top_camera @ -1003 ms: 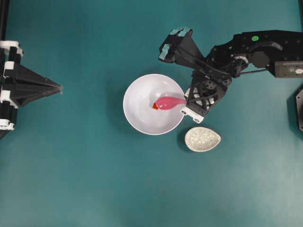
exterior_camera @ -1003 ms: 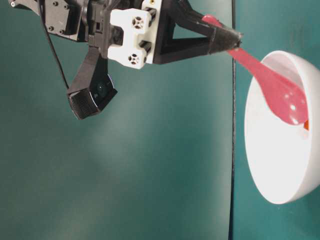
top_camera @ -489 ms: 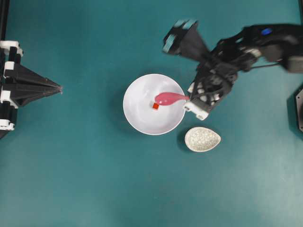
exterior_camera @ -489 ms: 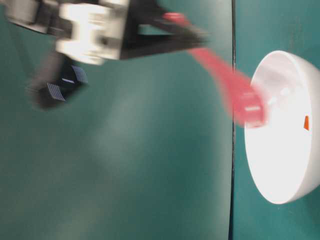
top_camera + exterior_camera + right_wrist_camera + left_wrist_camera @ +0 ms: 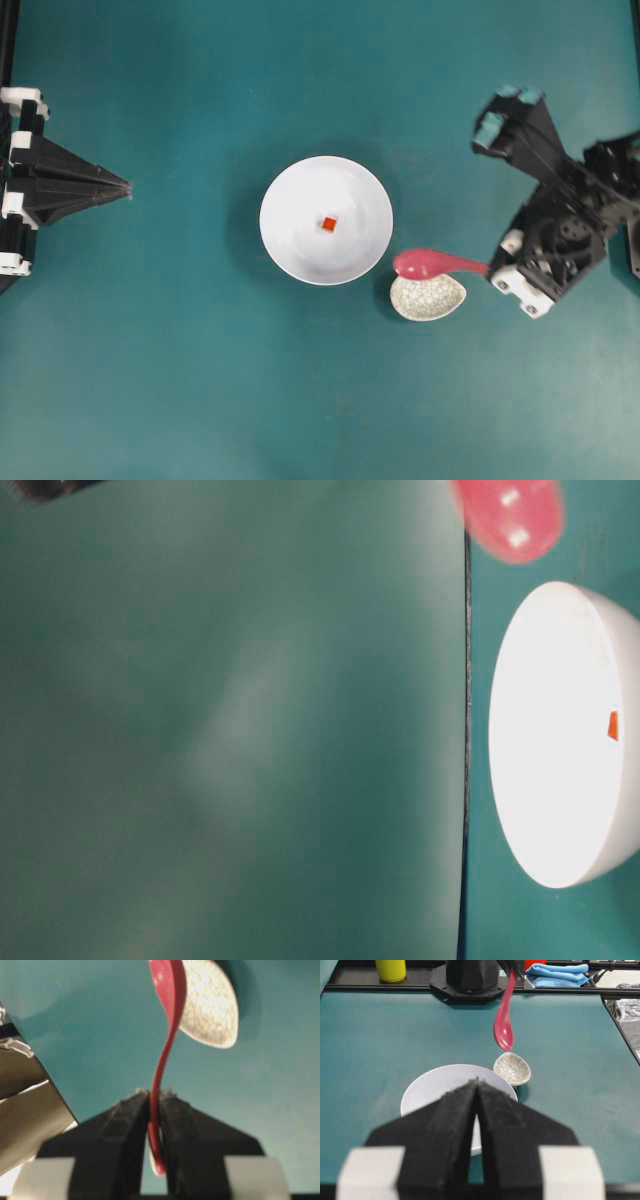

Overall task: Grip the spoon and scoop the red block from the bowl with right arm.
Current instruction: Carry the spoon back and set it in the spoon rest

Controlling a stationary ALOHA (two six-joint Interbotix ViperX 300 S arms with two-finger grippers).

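Our right gripper (image 5: 155, 1097) is clamped on the handle of the pink spoon (image 5: 432, 264); the wrist view shows both black fingers pinching the handle, with its end poking out behind them. The spoon's scoop hangs over the upper edge of the speckled spoon rest (image 5: 428, 298), outside the white bowl (image 5: 290, 235) and just beside its rim. We see no contact between spoon and rest; the left wrist view reads it as lifted above the table.

The red block (image 5: 328, 224) sits alone on the bowl floor, near centre. The scoop looks empty, so we judge the scoop step not done: grip achieved, block not yet taken.

Next move, as we read it: lower the spoon onto the speckled spoon rest, away from the bowl. The block is tiny against the scoop.

Left gripper (image 5: 476, 1091) is parked at the table's left edge, fingers pressed together, holding nothing.
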